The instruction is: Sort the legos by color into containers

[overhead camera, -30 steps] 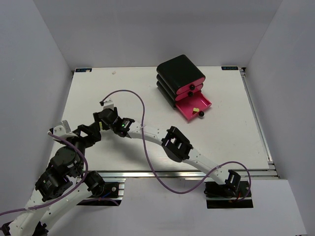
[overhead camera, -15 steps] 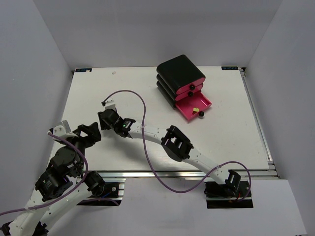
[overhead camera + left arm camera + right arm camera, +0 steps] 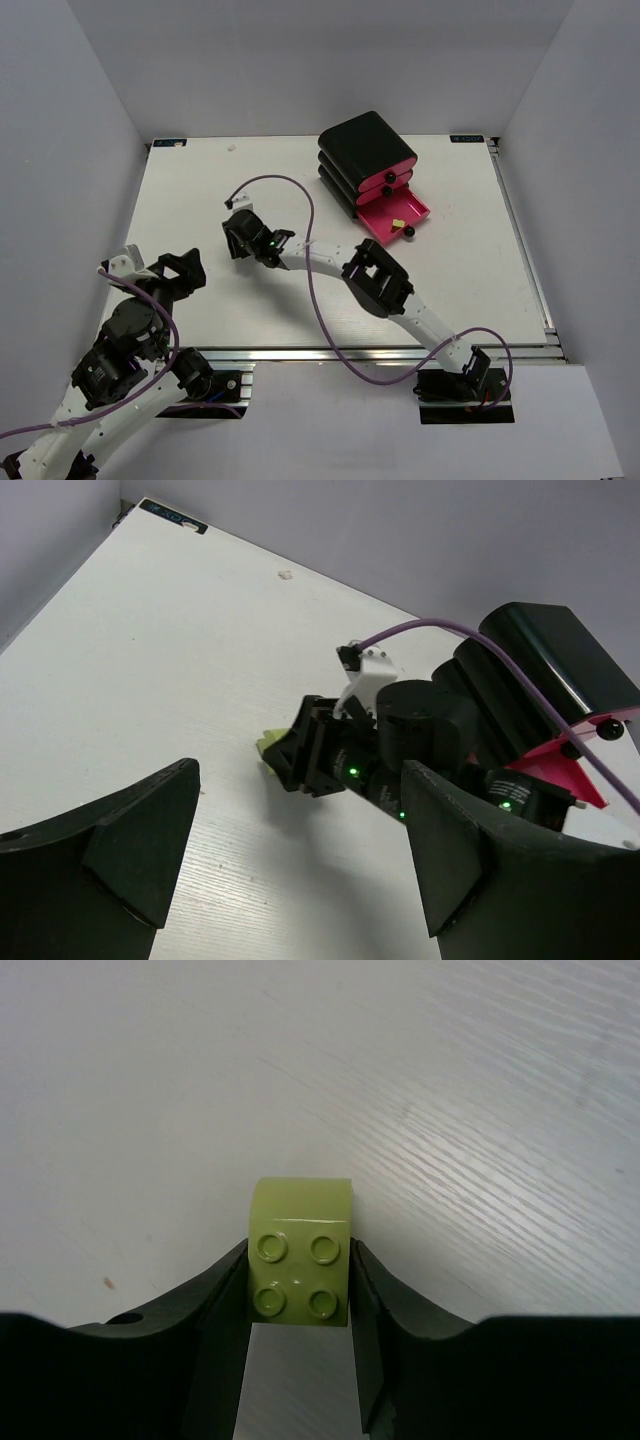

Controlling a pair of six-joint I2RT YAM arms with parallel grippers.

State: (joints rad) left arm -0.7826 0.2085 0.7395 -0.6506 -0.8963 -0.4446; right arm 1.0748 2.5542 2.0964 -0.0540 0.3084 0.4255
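Note:
My right gripper is shut on a yellow-green lego, a four-stud brick pinched on both sides between the black fingers. In the top view this gripper is at the table's middle left. From the left wrist view the same lego pokes out low over the table; whether it touches I cannot tell. My left gripper stands open and empty nearer the front left. The containers stand at the back right. The bottom pink drawer is pulled out with a small yellowish lego in it.
A purple cable loops over the right arm across the table's middle. The black cabinet and its pink drawer lie behind the right arm in the left wrist view. A metal rail lines the table's right edge.
The right gripper has closed on the yellow-green lego and shifted right and slightly back, away from the left gripper. The left arm has stayed still.

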